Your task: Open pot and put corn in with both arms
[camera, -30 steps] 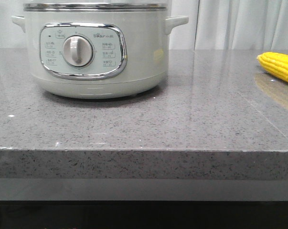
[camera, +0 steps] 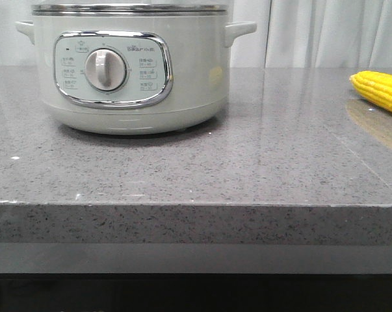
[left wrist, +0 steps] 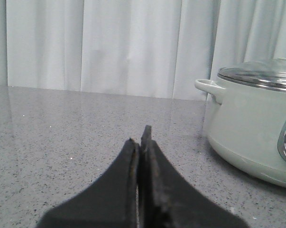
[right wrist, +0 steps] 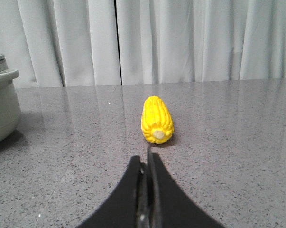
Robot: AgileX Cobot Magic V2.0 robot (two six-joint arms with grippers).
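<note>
Right claw (right wrist: 146,159) pressed together, empty, hovering low over the grey stone counter (right wrist: 228,142). Straight ahead of it at twelve o'clock, lying near but apart: the corn (right wrist: 157,119), butt end pointing back at the fingertips, long axis running along the line of approach rather than across it. Probably calls for opening wide and either turning the wrist or coming down from above to pinch across the cob, since a head-on close would meet only the round end. Left claw (left wrist: 142,142) likewise closed on nothing, with the pot (left wrist: 256,128) off at about two o'clock, lid (left wrist: 261,73) seated on the steel rim, its knob barely showing at the picture's edge. In the front view, pot (camera: 127,71) at eleven o'clock on the counter, dial facing forward; corn (camera: 381,90) far out at three o'clock, well apart from the pot, partly cut off by the edge. Neither arm visible there. Right arm clearly nearer the corn, left arm nearer the pot: lid-lifting for the left, cob-fetching for the right, by the look of it. Nothing yet begun; lid still on, corn untouched.
</note>
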